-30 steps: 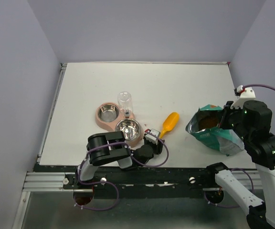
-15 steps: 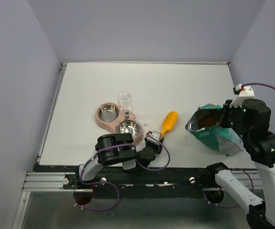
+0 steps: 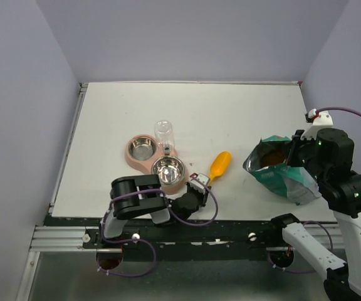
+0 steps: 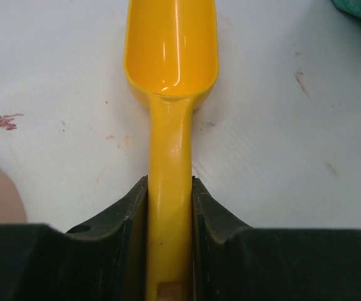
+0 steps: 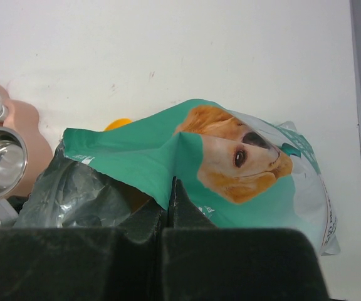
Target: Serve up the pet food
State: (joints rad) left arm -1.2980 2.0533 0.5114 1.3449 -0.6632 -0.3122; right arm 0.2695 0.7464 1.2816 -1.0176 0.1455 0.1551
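The pet food [image 3: 270,160] shows as a brown-orange patch of dry kibble inside the open mouth of a teal-green foil bag with a dog's face printed on it [image 3: 284,179]. From above, the single pellets are too small to make out. In the right wrist view only a dim brownish sliver shows between the silver lining and the folded bag wall. The bag lies at the right side of the white tabletop [image 3: 230,106], with its opening turned towards the middle.

The right gripper [image 5: 168,195] is pinched together on the upper edge of the bag's mouth, so the pet food sits just beside and below its fingertips, inside the bag.

The left gripper [image 4: 170,191] is clamped on the handle of a yellow plastic scoop [image 4: 171,56]. Its black fingers press both sides of the handle, and the scoop's bowl is glossy and empty. The pet food lies well apart from this gripper, off to its right across bare tabletop, and the scoop's bowl points roughly that way. A pink double-bowl feeder with steel bowls and a clear bottle [image 3: 132,160] stands just left of the left gripper.
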